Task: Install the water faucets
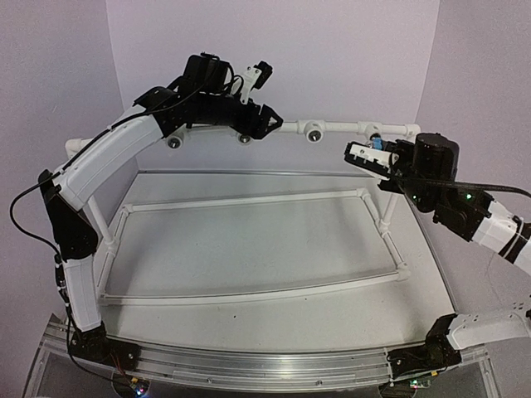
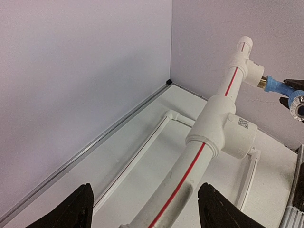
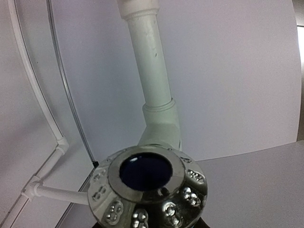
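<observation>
The left fingers are spread wide at the back of the table. They sit on either side of the raised white pipe with the red stripe, with a gap on each side, so they grasp nothing.

Farther along that pipe, the blue water faucet is at the side outlet of the last tee fitting, with a brass thread showing between the two. The right fingers come in from the right and are clenched on the faucet's outer end, just beside a round chrome knob with a dark blue centre. In the right wrist view that knob fills the bottom and hides the fingers themselves.

From above, the faucet shows as a small blue spot at the right end of the raised back rail. Three more tee fittings stand along that rail with dark openings. A flat rectangle of white pipes lies on the table below the rail.
</observation>
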### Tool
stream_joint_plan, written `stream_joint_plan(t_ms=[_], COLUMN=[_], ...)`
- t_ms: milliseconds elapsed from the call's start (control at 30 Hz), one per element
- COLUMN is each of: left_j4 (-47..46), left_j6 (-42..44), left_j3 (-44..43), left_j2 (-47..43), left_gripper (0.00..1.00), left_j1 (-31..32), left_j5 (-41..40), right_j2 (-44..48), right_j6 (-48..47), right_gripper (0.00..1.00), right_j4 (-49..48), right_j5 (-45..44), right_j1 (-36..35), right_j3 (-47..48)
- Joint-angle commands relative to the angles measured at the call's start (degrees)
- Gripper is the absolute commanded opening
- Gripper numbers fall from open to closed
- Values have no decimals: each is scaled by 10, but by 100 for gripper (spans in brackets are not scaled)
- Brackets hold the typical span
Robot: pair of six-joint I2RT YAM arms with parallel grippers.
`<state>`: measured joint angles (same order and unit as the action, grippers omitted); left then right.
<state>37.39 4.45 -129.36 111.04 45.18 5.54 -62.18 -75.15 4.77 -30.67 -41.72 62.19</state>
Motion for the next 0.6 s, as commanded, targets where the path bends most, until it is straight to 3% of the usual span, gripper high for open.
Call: stream_joint_plan(t_ms=[0, 100, 333, 567], left_j4=[31, 31, 30, 31], left_j6=[1, -8, -25, -28], left_j3=[-9, -15, 8, 13], left_j2=[28, 38, 38, 38], left_gripper=[78, 77, 75, 73], left_j1=[-15, -27, -32, -33], left_j5=[-23, -20, 12, 19], right_j2=[-34, -46, 24, 44], right_j6=[25, 21, -63, -189], right_gripper=[0, 0, 0, 0], right_j4=[-66, -82, -154, -356], right_j5=[-1, 30, 102, 133], right_j1=[36, 67, 73, 79], right_j3=[17, -13, -114, -198])
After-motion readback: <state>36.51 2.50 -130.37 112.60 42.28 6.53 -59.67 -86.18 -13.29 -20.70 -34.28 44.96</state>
